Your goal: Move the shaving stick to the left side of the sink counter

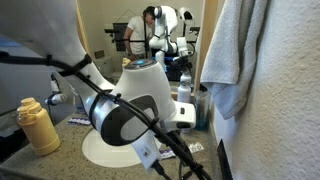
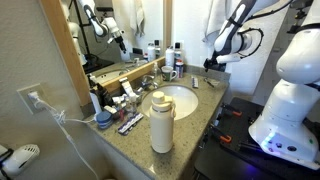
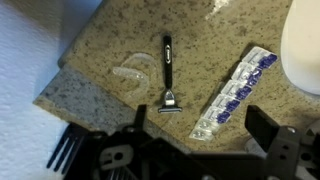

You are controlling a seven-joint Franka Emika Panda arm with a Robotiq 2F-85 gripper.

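In the wrist view the shaving stick (image 3: 168, 70) is a slim black razor. It lies flat on the speckled granite sink counter (image 3: 100, 45), with its grey head (image 3: 170, 104) toward my gripper. My gripper (image 3: 200, 132) is open and empty. It hovers above the counter, just short of the razor's head, with its dark fingers apart at the bottom of the view. In an exterior view the gripper (image 2: 215, 62) hangs over the far end of the counter (image 2: 135, 140), beyond the white oval basin (image 2: 180, 100). The razor is just a small dark stick there.
A blue-and-white blister strip (image 3: 232, 90) lies right of the razor and a clear plastic piece (image 3: 132, 75) left of it. The basin rim (image 3: 305, 40) is at the right edge. A cream bottle (image 2: 160, 122) (image 1: 38, 125), toiletries by the mirror (image 2: 125, 100) and a hanging towel (image 1: 235, 50) are nearby.
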